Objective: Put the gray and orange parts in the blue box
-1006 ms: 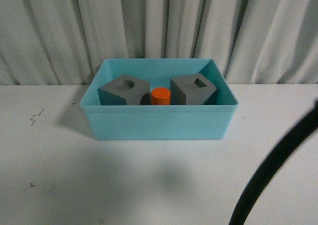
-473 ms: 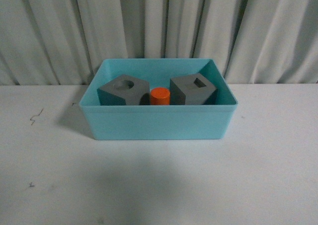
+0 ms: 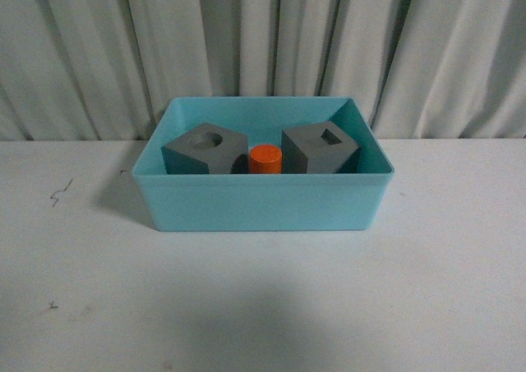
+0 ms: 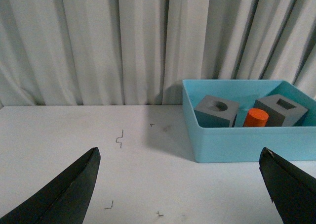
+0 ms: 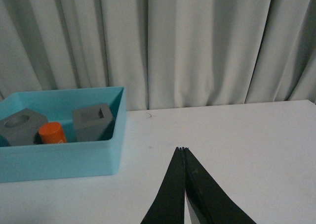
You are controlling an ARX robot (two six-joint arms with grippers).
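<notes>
Right arm gone from front view; blue box (image 3: 263, 204) unobstructed.

A white bench (image 3: 263, 306) fills the foreground, its surface marked by a few small dark scuffs (image 3: 57, 196) towards the left side. Behind its far edge hangs a pale grey curtain (image 3: 263, 43) in long vertical folds, spanning the whole width of the view.

Backdrop's just a pleated off-white curtain (image 3: 263, 52) hanging right behind the white table (image 3: 263, 306), running the full width. Tabletop's got a few small dark scuffs (image 3: 59, 194) near its left side. Lighting's soft and dim-ish.
</notes>
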